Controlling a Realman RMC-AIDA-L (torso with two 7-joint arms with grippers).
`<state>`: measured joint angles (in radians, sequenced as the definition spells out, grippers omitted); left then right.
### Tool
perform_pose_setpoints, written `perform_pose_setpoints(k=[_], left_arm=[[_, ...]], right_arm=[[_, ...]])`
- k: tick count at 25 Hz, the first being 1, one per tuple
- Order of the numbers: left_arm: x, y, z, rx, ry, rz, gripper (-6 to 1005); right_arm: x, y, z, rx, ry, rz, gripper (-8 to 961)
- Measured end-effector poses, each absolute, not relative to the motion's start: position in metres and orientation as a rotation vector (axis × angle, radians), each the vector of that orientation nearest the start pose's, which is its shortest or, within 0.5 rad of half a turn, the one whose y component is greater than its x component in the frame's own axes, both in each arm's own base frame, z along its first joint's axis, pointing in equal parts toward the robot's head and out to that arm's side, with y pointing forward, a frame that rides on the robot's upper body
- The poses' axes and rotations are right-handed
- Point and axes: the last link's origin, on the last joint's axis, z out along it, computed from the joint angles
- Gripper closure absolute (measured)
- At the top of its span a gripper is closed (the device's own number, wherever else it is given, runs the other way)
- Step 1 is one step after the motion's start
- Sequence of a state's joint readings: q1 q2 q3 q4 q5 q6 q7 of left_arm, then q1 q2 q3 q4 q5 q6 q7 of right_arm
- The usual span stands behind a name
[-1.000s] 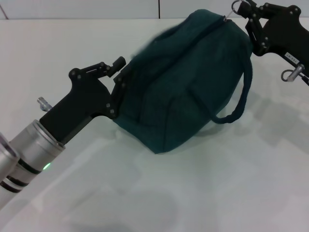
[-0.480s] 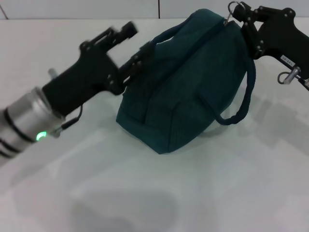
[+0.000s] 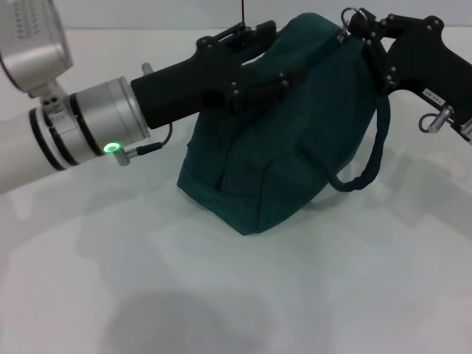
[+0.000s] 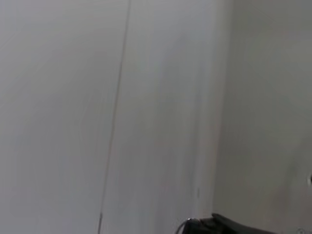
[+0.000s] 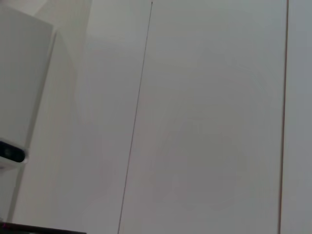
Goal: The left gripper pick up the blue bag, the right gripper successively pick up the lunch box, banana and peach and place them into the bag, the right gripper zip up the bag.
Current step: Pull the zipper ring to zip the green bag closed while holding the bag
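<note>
The blue bag stands on the white table in the head view, its top closed and one rope handle hanging down its right side. My left gripper reaches across the bag's upper left. Its fingers are spread, with teal fabric showing between them. At the bag's top right corner my right gripper is shut at the zipper's metal ring pull. The lunch box, banana and peach are out of view. Both wrist views show mostly pale wall panels.
White table surface spreads in front of the bag and to both sides. A white wall runs behind it. The left arm's silver wrist with its green light stretches from the left edge. A white box shows in the right wrist view.
The left arm has swung up and to the right, from low beside the bag's left end to across its upper left. The bag has barely moved. My right gripper has barely shifted.
</note>
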<state>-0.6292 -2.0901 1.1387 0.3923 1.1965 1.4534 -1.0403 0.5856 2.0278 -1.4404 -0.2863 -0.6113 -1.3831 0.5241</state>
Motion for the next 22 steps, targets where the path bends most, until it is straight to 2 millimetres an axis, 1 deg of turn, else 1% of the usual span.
perform_pose_setpoints(k=[1, 4, 8, 10, 17, 22], left_arm=[[-0.180, 0.354, -0.037, -2.527, -0.337, -1.235, 166], [-0.175, 0.361, -0.040, -2.561, -0.352, -1.188, 169], [-0.178, 0.366, -0.046, -2.579, -0.363, -1.097, 172], [-0.178, 0.366, -0.048, -2.586, -0.368, -1.080, 174], [-0.181, 0.363, -0.057, -2.632, -0.351, -1.014, 350], [-0.185, 0.360, -0.057, -2.629, -0.306, -0.994, 482]], right_arm=[[0.213, 0.365, -0.010, -2.145, 0.036, 1.090, 943], [0.215, 0.364, -0.010, -2.144, 0.042, 1.089, 943], [0.216, 0.363, -0.010, -2.144, 0.045, 1.093, 942], [0.216, 0.362, -0.010, -2.145, 0.046, 1.093, 942], [0.216, 0.360, -0.012, -2.158, 0.042, 1.095, 942], [0.217, 0.358, -0.013, -2.165, 0.047, 1.092, 942]])
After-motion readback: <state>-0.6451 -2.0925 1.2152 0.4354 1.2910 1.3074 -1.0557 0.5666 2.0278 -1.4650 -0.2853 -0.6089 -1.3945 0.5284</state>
